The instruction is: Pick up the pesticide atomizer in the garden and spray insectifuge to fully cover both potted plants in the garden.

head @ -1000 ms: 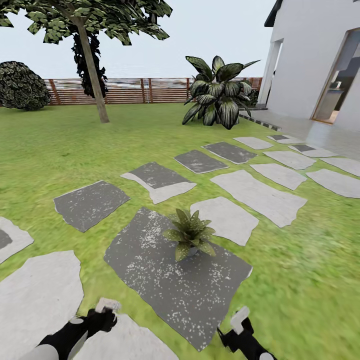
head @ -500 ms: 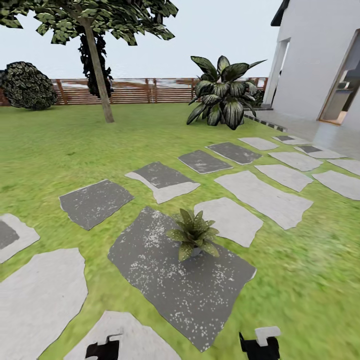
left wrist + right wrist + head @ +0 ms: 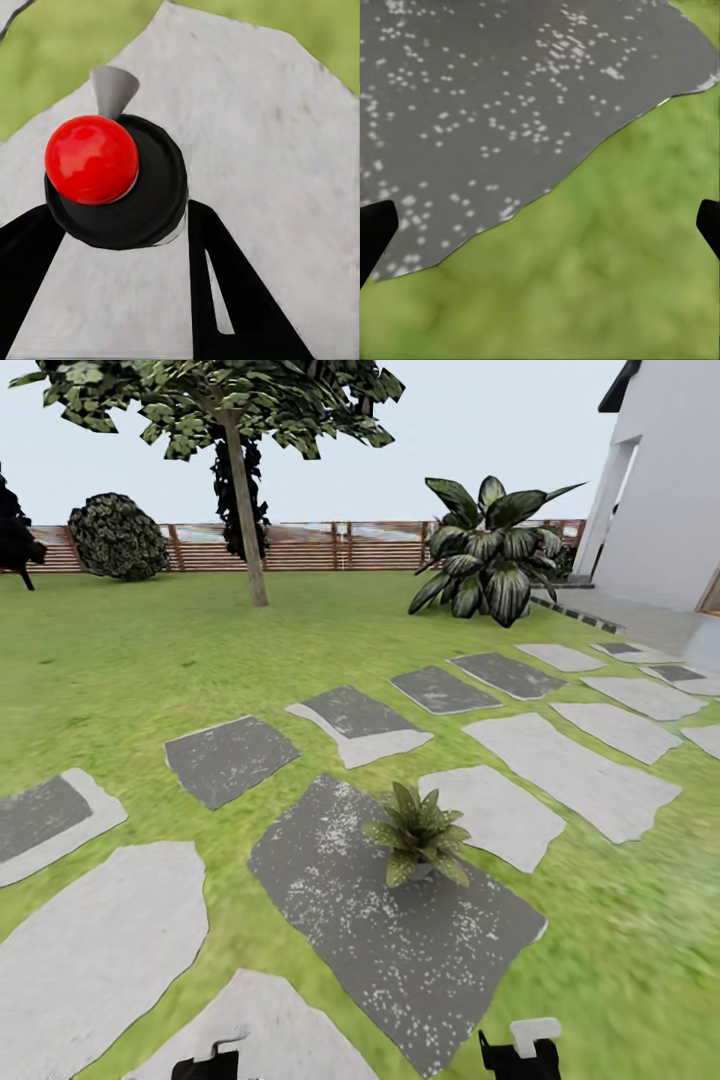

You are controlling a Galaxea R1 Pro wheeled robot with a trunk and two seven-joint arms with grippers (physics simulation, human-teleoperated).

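Observation:
One potted plant [image 3: 420,843], a low rosette of speckled green leaves, stands on a dark stepping stone [image 3: 400,940] in the garden lawn, ahead of both arms. My left gripper [image 3: 210,1063] sits at the bottom edge of the head view. In the left wrist view the left gripper [image 3: 120,232] is shut on the pesticide atomizer [image 3: 154,199], seen end-on as a dark round body with a red knob and a grey cone tip, above a pale stone. My right gripper [image 3: 520,1050] is at the bottom right; the right gripper [image 3: 540,225] is open and empty, over the dark stone's edge and grass.
Grey stepping stones [image 3: 570,775] run across the lawn toward the white house [image 3: 670,500] at the right. A big dark-leaved shrub [image 3: 495,555], a tree trunk [image 3: 247,520], a round bush [image 3: 120,538] and the brown fence [image 3: 330,546] stand far behind.
The camera has turned left, so the whole scene has shifted right in the picture. Both grippers sit lower in the head view than one second ago.

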